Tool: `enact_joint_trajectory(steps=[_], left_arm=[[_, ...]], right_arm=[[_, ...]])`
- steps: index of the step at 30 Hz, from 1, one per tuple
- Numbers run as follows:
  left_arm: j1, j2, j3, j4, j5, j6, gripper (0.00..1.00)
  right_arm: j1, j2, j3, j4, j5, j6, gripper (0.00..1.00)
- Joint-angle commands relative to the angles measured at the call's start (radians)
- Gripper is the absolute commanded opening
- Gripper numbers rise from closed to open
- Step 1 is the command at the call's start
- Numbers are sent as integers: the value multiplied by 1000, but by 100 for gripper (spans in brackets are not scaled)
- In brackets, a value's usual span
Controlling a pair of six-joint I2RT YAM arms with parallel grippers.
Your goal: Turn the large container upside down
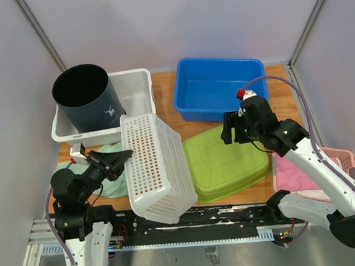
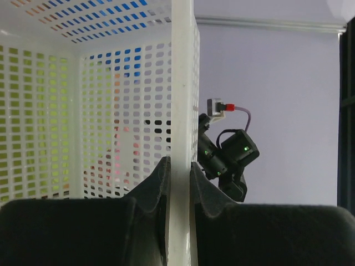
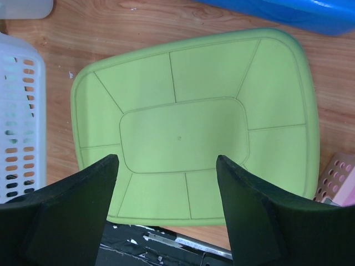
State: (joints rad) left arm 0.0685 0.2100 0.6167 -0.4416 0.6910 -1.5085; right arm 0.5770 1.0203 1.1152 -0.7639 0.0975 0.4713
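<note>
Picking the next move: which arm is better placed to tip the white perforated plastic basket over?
Left: the left gripper is clamped on the rim of the white perforated basket. The right gripper hangs open over the upturned green plastic tub.

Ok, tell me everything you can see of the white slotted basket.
The white plastic basket is rectangular, its walls pierced with rows of small slots, and it looks empty. It is tipped well off upright near the front edge of the table, beside the overturned green tub. The left claw is shut on its rim.
</note>
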Motion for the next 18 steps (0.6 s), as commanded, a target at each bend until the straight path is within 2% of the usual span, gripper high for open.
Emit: enact_joint_trajectory(steps=[1, 5, 10, 12, 16, 17, 18], left_arm=[[-4, -34, -27, -124, -80, -36, 0], [-4, -15, -103, -125, -74, 13, 0], [-4, 17, -216, -32, -58, 56, 0], [-4, 9, -236, -14, -75, 68, 0], [-4, 9, -209, -135, -169, 137, 0], [-4, 20, -187, -181, -197, 168, 6], [-3, 36, -157, -235, -231, 202, 15]], right_arm=[[-18, 16, 0, 26, -43, -5, 73], [-19, 23, -11, 37, -52, -4, 73], [-20, 17, -40, 62, -95, -3, 72], [-19, 18, -69, 105, -193, -12, 72], [-13, 54, -134, 232, -451, -19, 72], [-3, 71, -141, 250, -489, -17, 71], [10, 91, -146, 262, -514, -17, 71]])
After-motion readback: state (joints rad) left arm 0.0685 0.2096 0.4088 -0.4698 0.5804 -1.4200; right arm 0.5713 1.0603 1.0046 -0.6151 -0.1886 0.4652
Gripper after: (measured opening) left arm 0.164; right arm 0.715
